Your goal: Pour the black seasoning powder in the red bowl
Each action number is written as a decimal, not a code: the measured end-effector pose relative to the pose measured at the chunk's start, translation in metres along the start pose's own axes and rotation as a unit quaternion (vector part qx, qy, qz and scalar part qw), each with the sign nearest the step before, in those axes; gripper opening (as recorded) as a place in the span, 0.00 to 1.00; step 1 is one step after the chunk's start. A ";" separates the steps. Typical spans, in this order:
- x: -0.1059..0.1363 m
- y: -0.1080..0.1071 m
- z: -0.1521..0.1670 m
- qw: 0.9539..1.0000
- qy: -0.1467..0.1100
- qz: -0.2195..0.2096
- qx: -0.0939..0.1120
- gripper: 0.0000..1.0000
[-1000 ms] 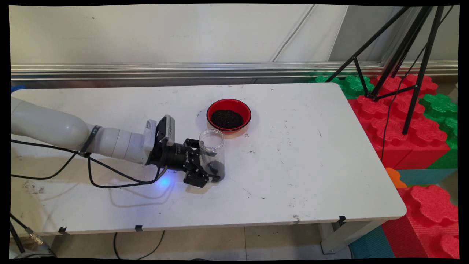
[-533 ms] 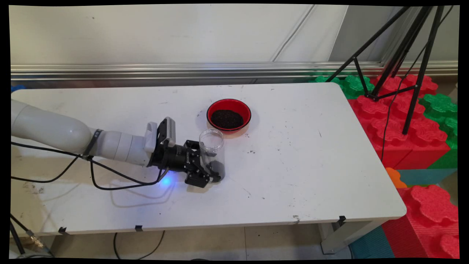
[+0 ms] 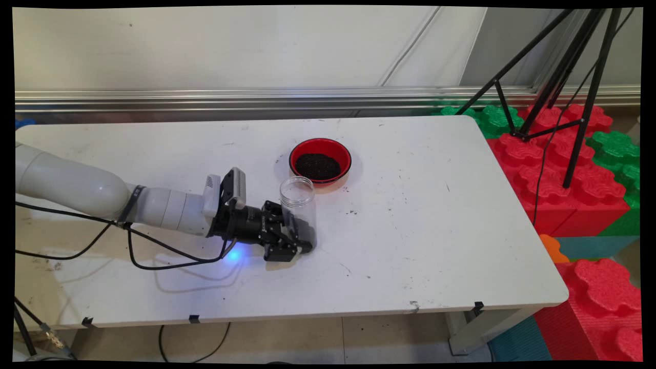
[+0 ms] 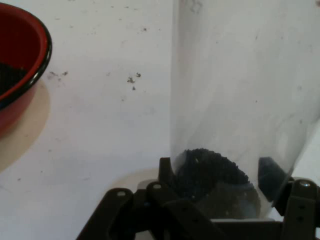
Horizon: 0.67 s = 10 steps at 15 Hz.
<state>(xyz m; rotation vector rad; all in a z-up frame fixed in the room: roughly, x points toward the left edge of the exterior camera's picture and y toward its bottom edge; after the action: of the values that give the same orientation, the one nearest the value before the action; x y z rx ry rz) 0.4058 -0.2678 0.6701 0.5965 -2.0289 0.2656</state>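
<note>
A clear plastic jar (image 3: 297, 201) stands upright on the white table (image 3: 435, 230), with a small heap of dark grains at its bottom. My gripper (image 3: 306, 242) reaches in low from the left and is shut on the jar's base. In the hand view the jar (image 4: 235, 100) fills the right half, and the gripper (image 4: 217, 176) holds it with one finger on each side. Just behind the jar sits a red bowl (image 3: 293, 160) with a black rim, holding dark grains (image 3: 318, 166). The bowl (image 4: 25, 45) shows at the hand view's left edge.
A few spilled grains (image 3: 353, 211) lie on the table right of the jar. Black cables (image 3: 154, 253) hang from the arm onto the table's left part. A black tripod (image 3: 564, 77) stands on red and green foam blocks (image 3: 564, 179) beyond the table's right edge.
The gripper has slid slightly right and its fingers have drawn in onto the jar's base. The jar has shifted a little to the right.
</note>
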 end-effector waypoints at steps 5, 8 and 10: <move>-0.002 0.002 0.000 1.000 0.003 0.000 -0.004 0.00; 0.003 0.002 -0.002 1.000 0.006 0.002 -0.008 0.00; 0.009 0.001 -0.004 1.000 0.009 0.003 -0.012 0.00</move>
<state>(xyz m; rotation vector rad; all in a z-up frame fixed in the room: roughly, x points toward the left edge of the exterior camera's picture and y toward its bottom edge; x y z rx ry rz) 0.4044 -0.2680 0.6795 0.5708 -2.0135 0.2487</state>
